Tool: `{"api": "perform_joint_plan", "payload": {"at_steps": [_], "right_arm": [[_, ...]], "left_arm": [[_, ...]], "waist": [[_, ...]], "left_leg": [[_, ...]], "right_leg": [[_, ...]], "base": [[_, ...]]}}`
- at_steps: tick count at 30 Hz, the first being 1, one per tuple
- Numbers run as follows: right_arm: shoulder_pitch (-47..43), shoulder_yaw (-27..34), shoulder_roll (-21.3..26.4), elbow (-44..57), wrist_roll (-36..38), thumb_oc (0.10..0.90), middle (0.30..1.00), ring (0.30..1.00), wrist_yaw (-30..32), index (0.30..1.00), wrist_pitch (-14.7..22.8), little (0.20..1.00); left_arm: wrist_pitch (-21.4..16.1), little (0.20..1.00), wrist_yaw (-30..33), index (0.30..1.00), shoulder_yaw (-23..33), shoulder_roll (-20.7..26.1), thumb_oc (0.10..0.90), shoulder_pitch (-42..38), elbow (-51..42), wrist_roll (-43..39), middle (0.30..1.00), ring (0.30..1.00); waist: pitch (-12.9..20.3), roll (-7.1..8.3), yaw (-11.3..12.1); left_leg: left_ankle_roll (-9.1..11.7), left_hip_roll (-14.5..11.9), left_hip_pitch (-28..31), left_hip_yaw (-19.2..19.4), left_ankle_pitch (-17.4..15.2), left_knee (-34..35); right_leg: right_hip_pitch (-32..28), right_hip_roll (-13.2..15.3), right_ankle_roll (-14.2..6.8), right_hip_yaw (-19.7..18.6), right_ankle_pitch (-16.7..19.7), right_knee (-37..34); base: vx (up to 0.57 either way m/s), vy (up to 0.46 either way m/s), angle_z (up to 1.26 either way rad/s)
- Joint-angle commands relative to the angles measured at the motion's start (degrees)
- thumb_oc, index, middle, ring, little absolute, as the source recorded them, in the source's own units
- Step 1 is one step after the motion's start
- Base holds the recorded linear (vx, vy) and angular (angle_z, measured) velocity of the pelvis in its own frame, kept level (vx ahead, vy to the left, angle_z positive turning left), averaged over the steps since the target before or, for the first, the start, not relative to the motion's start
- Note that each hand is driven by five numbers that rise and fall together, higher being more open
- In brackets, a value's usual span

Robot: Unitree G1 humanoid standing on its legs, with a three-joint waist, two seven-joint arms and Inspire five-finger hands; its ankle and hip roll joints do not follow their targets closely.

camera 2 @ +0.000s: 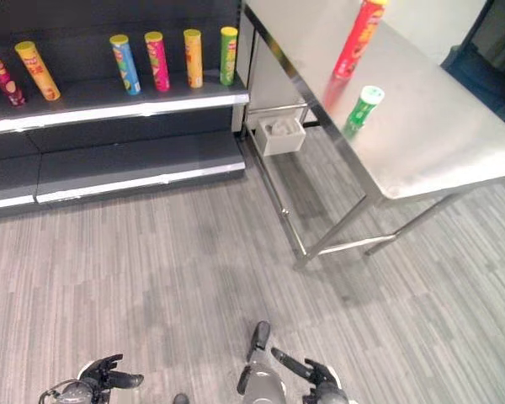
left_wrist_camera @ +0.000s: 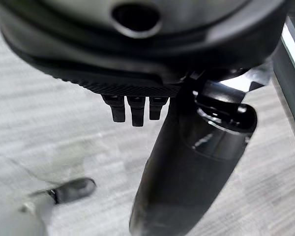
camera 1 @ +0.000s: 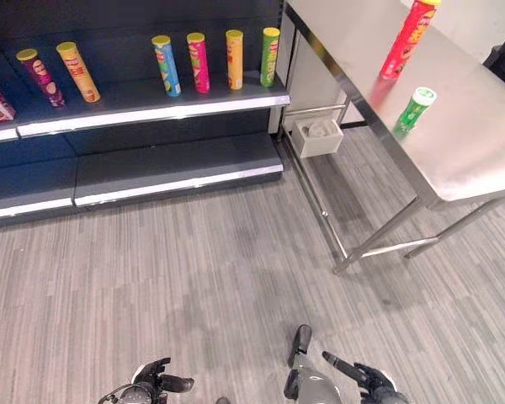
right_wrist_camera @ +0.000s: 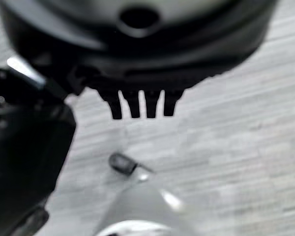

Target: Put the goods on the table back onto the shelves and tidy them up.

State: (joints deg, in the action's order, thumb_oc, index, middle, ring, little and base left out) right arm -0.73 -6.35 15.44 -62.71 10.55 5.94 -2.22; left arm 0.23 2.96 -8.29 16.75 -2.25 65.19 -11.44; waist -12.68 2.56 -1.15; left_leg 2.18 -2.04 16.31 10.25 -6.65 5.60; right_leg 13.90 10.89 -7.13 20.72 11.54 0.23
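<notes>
Standing upper right on the bench, red can and green can sit far from both empty, relaxed hands, left hand and right hand, at the bottom edge.

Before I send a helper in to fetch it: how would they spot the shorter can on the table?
Find the steel table right of the dark shelves. Two tube cans stand on it, apart; the green can is nearer the front edge, shorter, white-lidded, unlike the tall red can.
</notes>
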Motion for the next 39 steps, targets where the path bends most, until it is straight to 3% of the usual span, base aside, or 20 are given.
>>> {"api": "perform_joint_plan", "payload": {"at_steps": [1,5,7,8,9,11,12,14,16,18,19,22,26,27,29,30,31,33,36,39], "right_arm": [[0.4,-1.1,4.7,1.8,0.3,0.8,0.9,0.9,0.8,0.9,1.6,0.9],[-0.1,-2.6,6.1,2.0,0.2,0.8,0.9,0.9,0.5,0.9,2.0,0.9],[-0.5,-3.6,6.5,2.6,0.1,0.8,0.9,0.9,0.1,0.9,2.1,0.9],[-0.5,-3.6,6.4,2.6,0.1,0.8,0.9,0.9,0.1,0.9,2.1,0.9],[-0.7,-3.9,7.0,4.3,0.5,0.8,0.9,0.9,0.3,0.9,2.2,0.9],[-1.3,-4.3,7.3,5.2,0.9,0.8,0.9,0.9,0.5,0.9,2.1,0.9],[-1.6,-4.4,7.5,5.3,1.2,0.8,0.9,0.9,0.6,0.9,2.1,0.9],[-1.6,-4.6,7.4,5.5,1.5,0.8,0.9,0.9,0.6,0.9,2.0,0.9],[-1.5,-4.7,7.5,5.6,1.4,0.8,0.9,0.9,0.5,0.9,2.1,0.9],[-1.7,-5.1,7.5,5.3,1.1,0.8,0.9,0.9,0.6,0.9,2.3,0.9],[-1.6,-5.2,7.4,4.8,0.8,0.8,0.9,0.9,0.8,0.9,2.4,0.9],[-1.4,-6.1,6.7,3.5,-0.7,0.8,0.9,0.9,0.8,0.9,2.1,0.9],[-1.5,-5.7,5.2,2.0,-1.1,0.8,0.9,0.9,0.7,0.9,1.9,0.9],[-1.6,-5.6,4.5,1.1,-1.5,0.8,0.9,0.9,0.3,0.9,1.7,0.9],[-2.1,-3.9,3.5,-2.6,-1.5,0.8,0.9,0.9,0.5,0.9,0.8,0.9],[-2.1,-3.9,3.5,-2.7,-1.5,0.8,0.9,0.9,0.5,0.9,0.8,0.9],[-2.4,-1.6,3.8,-4.5,0.0,0.8,0.9,0.9,1.1,0.9,0.8,0.9],[-1.7,1.1,4.5,-5.6,1.3,0.8,0.9,0.9,1.7,0.9,0.7,0.9],[0.1,10.9,10.4,-9.1,5.9,0.8,0.9,0.9,4.5,0.9,1.0,0.9],[4.6,20.2,14.7,-5.0,9.1,0.8,0.9,0.9,6.6,0.9,1.8,0.9]], "left_arm": [[-2.3,0.9,0.0,0.9,0.4,0.3,0.8,-2.0,-1.4,0.8,0.9,0.9],[-2.3,0.9,-0.5,0.9,-0.1,-0.6,0.8,-1.3,-2.8,-0.8,0.9,0.9],[-2.3,0.9,-0.8,0.9,0.0,-0.9,0.8,-0.9,-3.7,-2.6,0.9,0.9],[-2.3,0.9,-0.8,0.9,0.0,-0.9,0.8,-0.9,-3.7,-2.6,0.9,0.9],[-2.0,0.9,-0.9,0.9,-0.1,-0.9,0.8,-0.9,-5.2,-4.1,0.9,0.9],[-1.8,0.9,-0.6,0.9,-0.2,-1.2,0.8,-0.8,-5.8,-5.1,0.9,0.9],[-1.9,0.9,-0.6,0.9,-0.4,-1.5,0.8,-1.0,-6.0,-5.5,0.9,0.9],[-1.8,0.9,-0.8,0.9,-0.8,-2.1,0.8,-1.1,-5.7,-5.6,0.9,0.9],[-1.8,0.9,-1.0,0.9,-1.2,-2.4,0.8,-0.8,-5.4,-5.0,0.9,0.9],[-1.8,0.9,-1.2,0.9,-1.3,-2.5,0.8,-0.6,-5.0,-5.0,0.9,0.9],[-1.7,0.9,-1.0,0.9,-1.1,-2.8,0.8,-0.4,-4.2,-5.2,0.9,0.9],[-1.8,0.9,-0.8,0.9,-0.6,-2.8,0.8,0.0,-2.5,-5.8,0.9,0.9],[-1.8,0.9,-0.9,0.9,-0.5,-2.6,0.8,0.2,-0.3,-4.1,0.9,0.9],[-1.8,0.9,-1.0,0.9,-0.2,-2.2,0.8,0.0,0.4,-3.3,0.9,0.9],[-1.5,0.9,-0.7,0.9,0.5,-0.9,0.8,-1.1,0.7,-3.0,0.9,0.9],[-1.5,0.9,-0.7,0.9,0.5,-0.8,0.8,-1.1,0.7,-3.0,0.9,0.9],[-1.7,0.9,-0.3,0.9,0.9,0.3,0.8,-2.0,0.7,-3.0,0.9,0.9],[-1.8,0.9,-0.2,0.9,1.7,1.7,0.8,-2.4,0.7,-3.0,0.9,0.9],[-2.1,0.9,0.4,0.9,2.6,4.1,0.8,-3.7,0.2,-3.0,0.9,0.9],[-2.3,0.9,-0.2,0.9,3.4,3.8,0.8,-3.0,-0.9,-2.6,0.9,0.9]], "waist": [[-0.2,-0.31,-0.9],[0.3,-1.55,-0.6],[-0.1,-1.56,-0.1],[0.1,-1.39,-0.2],[-1.7,-1.04,0.7],[-3.1,-0.22,1.0],[-3.8,-0.4,1.7],[-4.0,-0.41,2.3],[-3.7,-0.55,2.7],[-3.4,-1.49,3.7],[-2.9,-2.47,4.5],[-2.5,-3.35,5.5],[-0.2,-2.21,5.1],[0.4,-1.59,4.9],[0.1,-1.08,4.6],[0.1,-1.05,4.7],[-1.1,-1.03,3.7],[-1.8,-0.92,2.9],[-2.0,0.06,1.3],[-0.9,0.68,0.2]], "left_leg": [[2.5,-2.0,-3.0,-1.8,0.3,-0.6],[4.4,-6.0,-4.2,-2.3,1.4,-6.5],[5.2,-6.9,-7.1,-3.5,3.8,-14.3],[5.1,-6.7,-7.4,-3.7,4.0,-14.2],[5.4,-7.8,-13.5,-5.7,8.9,-27.1],[4.7,-8.0,-18.2,-6.4,12.0,-35.2],[3.9,-7.6,-20.2,-6.6,10.9,-36.3],[2.9,-5.7,-24.5,-6.5,8.5,-33.0],[2.5,-5.1,-24.5,-5.3,6.6,-25.2],[3.1,-4.2,-25.5,-7.0,9.8,-14.4],[3.9,-3.5,-26.2,-10.8,14.4,-7.8],[4.7,-3.2,-26.0,-13.0,16.8,-2.8],[3.5,-1.9,-22.0,-10.0,14.6,-1.3],[2.4,-1.2,-20.4,-8.6,13.1,-0.9],[0.1,-0.2,-18.1,-4.9,10.3,-0.8],[0.1,-0.2,-18.1,-4.7,10.3,-0.8],[-1.0,-0.1,-17.3,-3.1,9.7,-0.8],[-1.2,-0.4,-16.3,-1.9,8.8,-0.6],[-0.5,-0.4,-15.4,-0.7,7.1,-0.6],[-0.5,0.0,-14.9,-1.1,7.1,-0.6]], "right_leg": [[-6.8,2.0,-5.4,-1.1,1.1,-4.1],[-10.1,-1.7,-2.6,-0.2,-2.8,-4.7],[-12.3,-3.5,-0.8,-0.1,-5.0,-5.2],[-12.1,-3.3,-0.9,0.0,-4.9,-5.2],[-14.4,-4.7,1.4,-0.6,-7.2,-5.2],[-15.8,-5.0,2.8,-0.3,-8.6,-5.2],[-16.5,-5.5,3.2,-0.9,-9.6,-5.2],[-17.5,-5.5,2.8,-1.7,-10.5,-5.2],[-17.8,-5.1,2.0,-2.2,-11.0,-5.2],[-18.6,-6.0,1.6,-3.0,-11.9,-5.2],[-19.4,-7.1,1.7,-3.9,-12.8,-5.2],[-22.5,-8.0,1.9,-5.8,-14.9,-5.2],[-22.6,-5.4,0.3,-7.6,-14.1,-5.2],[-22.2,-4.0,-0.7,-8.3,-13.6,-4.6],[-17.1,-0.8,-3.0,-10.1,-13.0,4.7],[-17.0,-0.7,-3.0,-10.3,-13.1,4.9],[-13.0,-0.1,-3.8,-11.0,-11.4,11.9],[-9.4,0.9,-4.1,-11.0,-10.4,16.1],[-8.8,1.6,-3.7,-8.8,-8.5,7.1],[-11.0,0.9,-4.8,-10.6,-7.4,1.0]], "base": [[0.38,-0.341,0.17],[0.23,-0.294,0.09],[0.14,-0.232,-0.21],[0.13,-0.313,-0.26],[0.09,-0.297,-0.09],[0.12,-0.3,0.11],[0.13,-0.151,-0.03],[0.17,-0.058,-0.07],[0.21,0.026,-0.03],[0.26,0.085,-0.31],[0.3,0.098,-0.44],[0.3,0.139,-0.48],[0.25,0.294,-0.48],[0.15,0.35,-0.49],[0.09,0.36,-0.58],[-0.01,0.271,-0.91],[-0.04,0.186,-0.93],[-0.02,0.163,-0.34],[0.09,-0.012,-0.15],[0.12,-0.025,-0.15]]}}
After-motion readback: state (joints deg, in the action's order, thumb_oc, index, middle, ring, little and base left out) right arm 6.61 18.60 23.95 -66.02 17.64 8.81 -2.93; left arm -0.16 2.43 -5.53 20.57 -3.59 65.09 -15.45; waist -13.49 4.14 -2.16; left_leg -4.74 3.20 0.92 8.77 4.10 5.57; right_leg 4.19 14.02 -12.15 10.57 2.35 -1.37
